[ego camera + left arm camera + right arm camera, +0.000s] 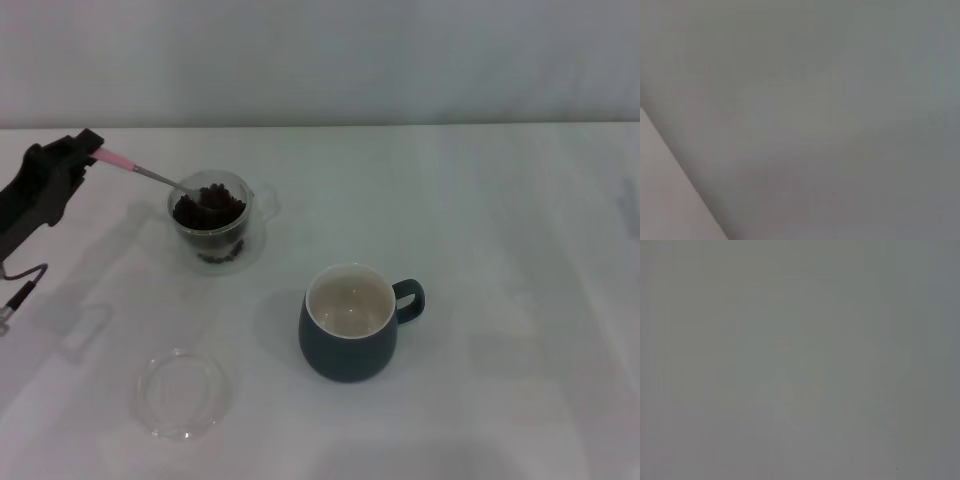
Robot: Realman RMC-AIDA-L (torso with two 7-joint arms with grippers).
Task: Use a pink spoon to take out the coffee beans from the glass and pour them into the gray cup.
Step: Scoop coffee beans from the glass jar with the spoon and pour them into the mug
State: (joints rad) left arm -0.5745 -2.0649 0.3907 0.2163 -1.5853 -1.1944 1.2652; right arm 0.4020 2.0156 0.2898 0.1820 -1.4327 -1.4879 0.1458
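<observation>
In the head view my left gripper (88,148) is at the far left of the table, shut on the pink spoon (118,159) by its pale pink handle. The spoon slants down to the right, and its metal bowl sits among the coffee beans (209,208) inside the glass (212,230). The glass is clear, with a side handle toward the right. The gray cup (347,322) stands right of and nearer than the glass, with a cream inside that holds no beans and its loop handle pointing right. My right gripper is out of view. Both wrist views show only plain grey surface.
A shallow clear glass dish (185,392) lies on the white table (500,230) near the front left, in front of the glass. A cable (22,285) hangs from my left arm at the left edge.
</observation>
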